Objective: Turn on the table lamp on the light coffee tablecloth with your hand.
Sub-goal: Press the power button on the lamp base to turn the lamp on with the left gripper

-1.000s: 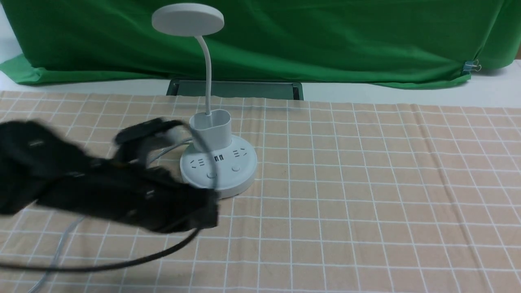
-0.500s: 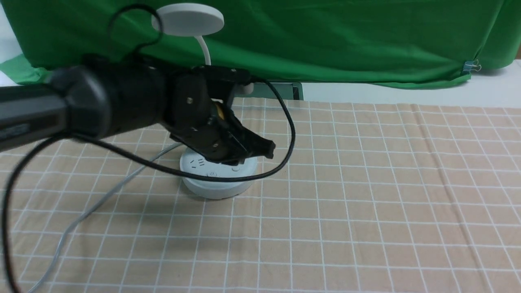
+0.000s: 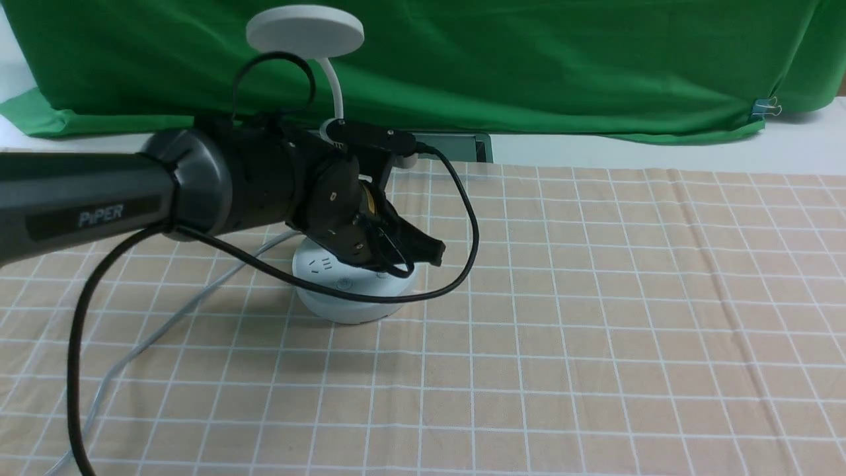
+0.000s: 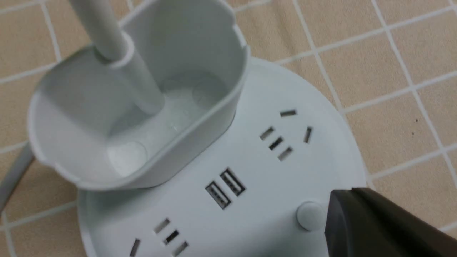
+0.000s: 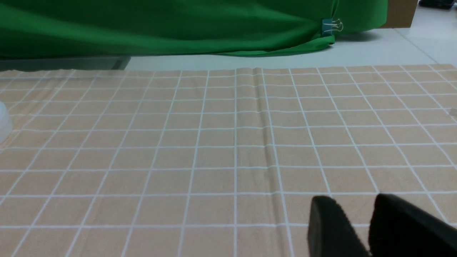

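Observation:
The white table lamp [image 3: 305, 30] stands on the light coffee tablecloth [image 3: 595, 297], left of centre, with its round base [image 3: 344, 301] half hidden behind my left arm. My left gripper [image 3: 433, 252] is shut and empty, its tip low over the right front of the base. In the left wrist view the tip [image 4: 339, 200] sits right beside a small round button [image 4: 310, 215], touching or nearly so. The oval cup holder [image 4: 192, 117] and the USB sockets [image 4: 225, 188] show there too. My right gripper [image 5: 351, 201] hovers over bare cloth, its fingers a narrow gap apart, empty.
The lamp's grey cord [image 3: 142, 340] runs from the base to the front left edge. My left arm's black cable [image 3: 462, 218] loops in front of the base. A green backdrop cloth [image 3: 529, 66] hangs behind, with a dark tray [image 3: 456, 142] at its foot.
My left arm swung in from the front left and reached over the lamp base. In the last half second the gripper settled slightly lower over the base's front right.

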`<action>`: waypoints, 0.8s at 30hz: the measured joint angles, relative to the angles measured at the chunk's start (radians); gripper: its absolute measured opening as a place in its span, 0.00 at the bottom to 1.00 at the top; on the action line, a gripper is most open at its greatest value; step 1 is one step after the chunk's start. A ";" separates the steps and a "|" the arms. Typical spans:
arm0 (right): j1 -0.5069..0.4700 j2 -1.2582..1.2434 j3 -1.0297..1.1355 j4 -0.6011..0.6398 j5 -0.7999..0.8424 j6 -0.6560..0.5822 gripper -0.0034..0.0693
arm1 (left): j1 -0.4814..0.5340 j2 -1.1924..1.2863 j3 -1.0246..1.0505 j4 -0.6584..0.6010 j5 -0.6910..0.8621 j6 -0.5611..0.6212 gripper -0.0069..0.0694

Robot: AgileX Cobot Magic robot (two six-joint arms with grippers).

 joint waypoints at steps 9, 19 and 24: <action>0.000 0.000 0.000 0.000 0.000 0.000 0.38 | 0.000 0.032 0.000 0.015 0.003 -0.011 0.09; 0.000 0.000 0.000 0.000 0.000 0.000 0.38 | 0.000 0.051 -0.003 0.018 0.002 -0.011 0.09; 0.000 0.000 0.000 0.000 0.000 0.000 0.38 | 0.000 0.061 -0.012 -0.009 0.016 -0.011 0.09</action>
